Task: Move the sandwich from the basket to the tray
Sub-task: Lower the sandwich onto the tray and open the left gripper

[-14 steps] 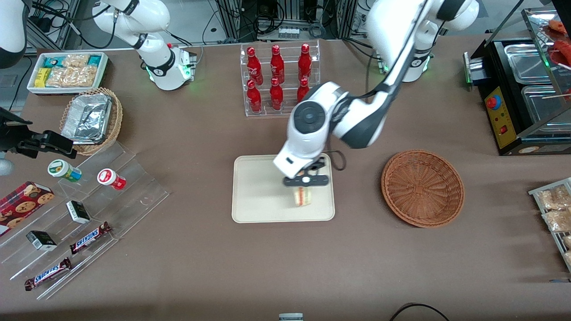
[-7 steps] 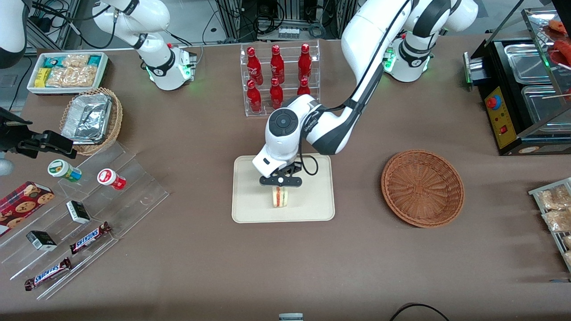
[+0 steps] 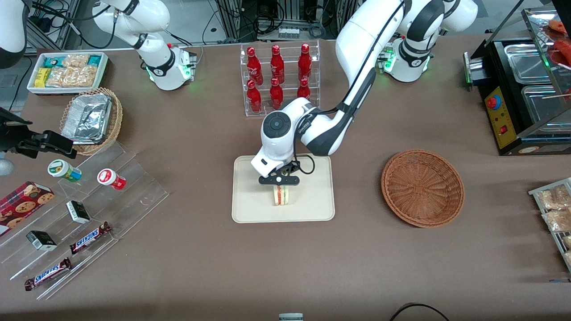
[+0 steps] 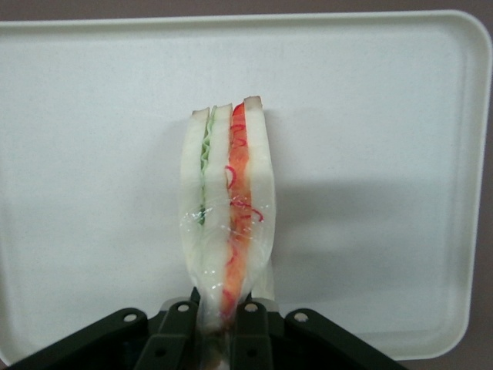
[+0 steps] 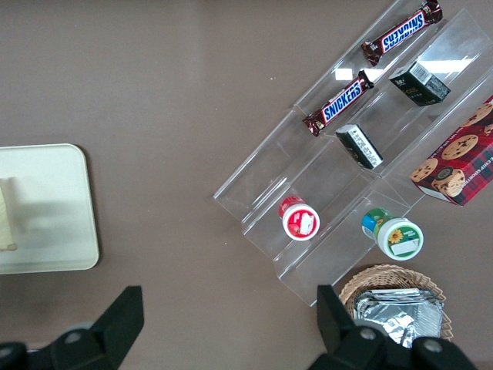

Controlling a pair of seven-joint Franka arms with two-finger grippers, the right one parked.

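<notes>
The sandwich (image 3: 281, 195) is held over the tray (image 3: 250, 209), pinched at one end by the gripper (image 3: 279, 183) of the working arm, whose fingers (image 4: 179, 327) are closed on the wrapped wedge, as the wrist view shows. The basket (image 3: 422, 187) is seen bare of any contents toward the working arm's end of the table, so the carry is judged largely done; what is left is the lowering, the release and the withdrawal. Whether the lower edge of the sandwich already touches the tray cannot be told, though a shadow is cast just beside it. The gripped end of the wedge is hidden between the fingers, and the fingertips themselves are visible in the wrist view
</notes>
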